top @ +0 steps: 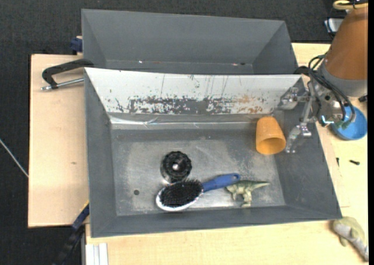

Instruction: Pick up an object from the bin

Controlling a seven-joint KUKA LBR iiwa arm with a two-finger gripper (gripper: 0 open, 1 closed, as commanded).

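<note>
One orange cup [270,136] just beside gripper [295,137]; brush [180,195], dinosaur [246,189] apart.

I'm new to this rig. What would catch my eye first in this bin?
The orange cup at the right of the bin stands out most, with the pincer just to its right. Near the front lie a hairbrush with black bristles and a blue handle and, right of it, a small greenish toy dinosaur; a round black cap sits behind the brush.

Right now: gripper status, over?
Gripper low, right side of bin. Orange cup right beside it, grasp not visible. Hairbrush, toy dinosaur, black cap apart, front.
</note>
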